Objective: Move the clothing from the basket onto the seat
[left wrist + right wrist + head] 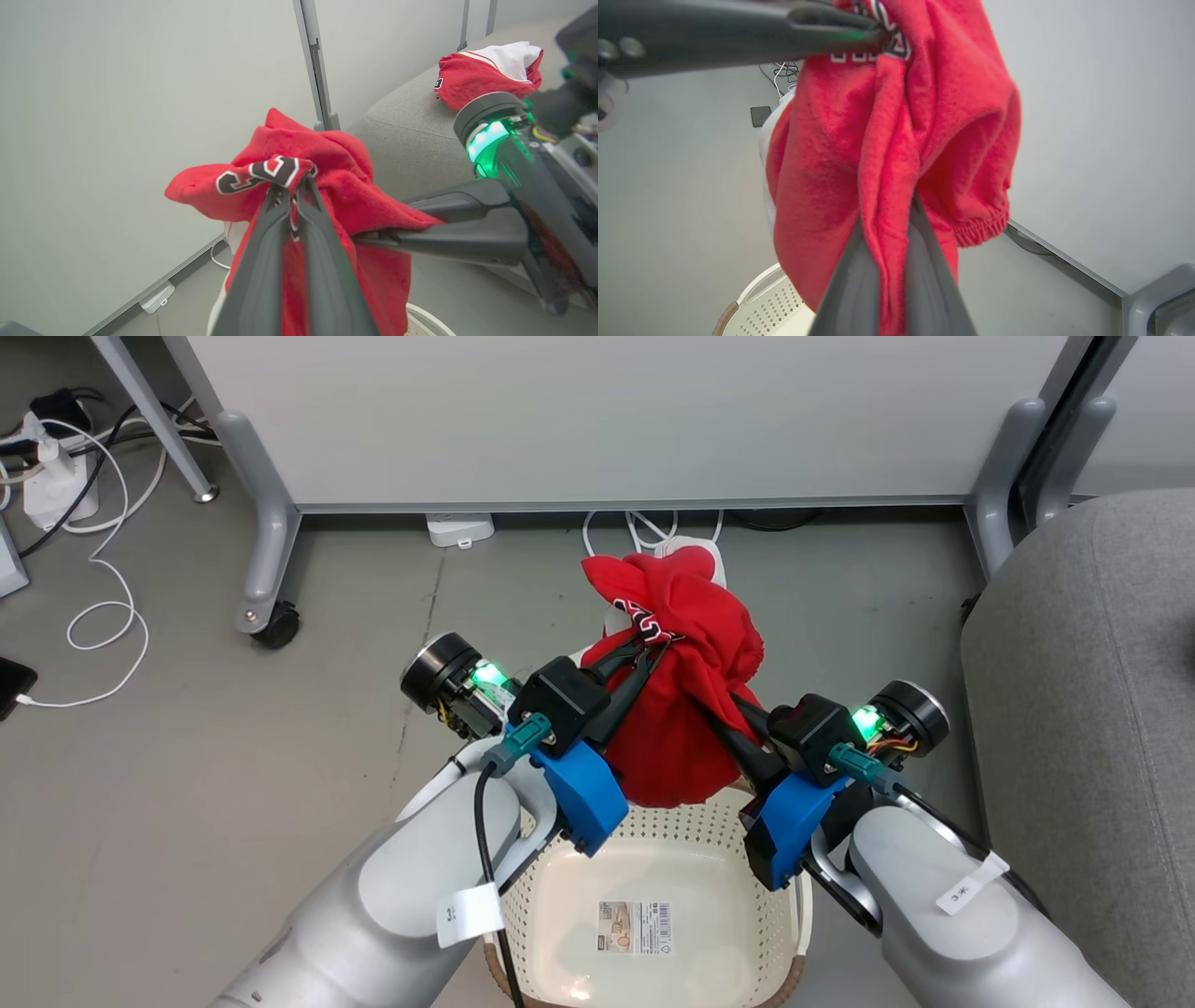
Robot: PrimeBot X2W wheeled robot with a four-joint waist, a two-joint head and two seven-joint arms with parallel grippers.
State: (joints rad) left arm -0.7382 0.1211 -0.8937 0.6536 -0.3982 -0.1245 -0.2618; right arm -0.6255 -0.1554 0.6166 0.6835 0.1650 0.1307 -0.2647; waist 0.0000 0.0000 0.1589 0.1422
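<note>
A red jersey (pixel 686 709) with white-and-black lettering hangs bunched in the air above the cream basket (pixel 801 905). My left gripper (pixel 665 640) is shut on its lettered fold, seen close in the left wrist view (pixel 294 186). From the right, my right gripper (pixel 724 709) is shut on a lower fold, and red cloth (pixel 878 154) is pinched between its fingers (pixel 852 280). A barcode sticker (pixel 635 926) shows on the basket's bottom. The grey seat (pixel 1074 709) stands to the right. A second red-and-white jersey (pixel 486 70) lies on the seat (pixel 411 126).
A white partition panel (pixel 607 420) on grey legs with a caster (pixel 277 625) stands just behind the basket. Cables and a power strip (pixel 56 485) lie on the floor at the far left, with a dark phone (pixel 11 683) near them.
</note>
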